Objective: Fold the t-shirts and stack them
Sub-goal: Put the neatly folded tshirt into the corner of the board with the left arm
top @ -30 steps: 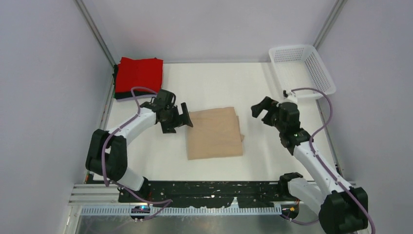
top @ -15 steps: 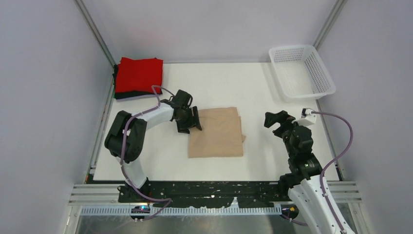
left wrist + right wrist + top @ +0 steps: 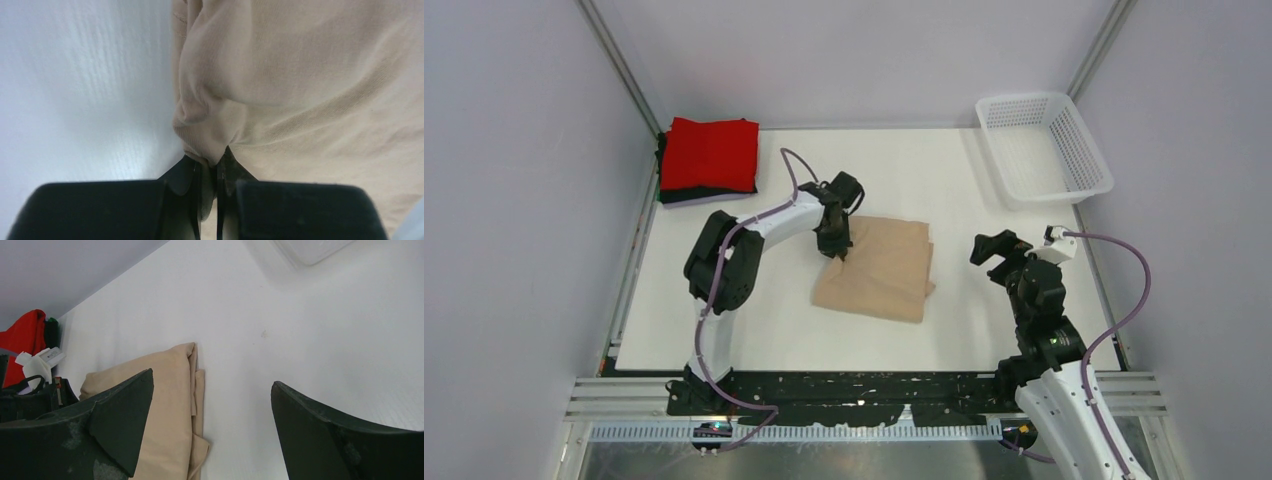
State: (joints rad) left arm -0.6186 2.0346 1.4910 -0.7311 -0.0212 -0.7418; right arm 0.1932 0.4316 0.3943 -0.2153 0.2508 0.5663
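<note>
At centre frame, left gripper (image 3: 838, 247) pinches the left edge of the beige tee (image 3: 886, 275); right gripper (image 3: 996, 247), lower right, gapes empty.

The top camera looks down from behind on the whole table (image 3: 874, 340). The left wrist camera is very near the beige shirt (image 3: 310, 75). The right wrist camera looks low across the table; all three views share this shirt.
</note>
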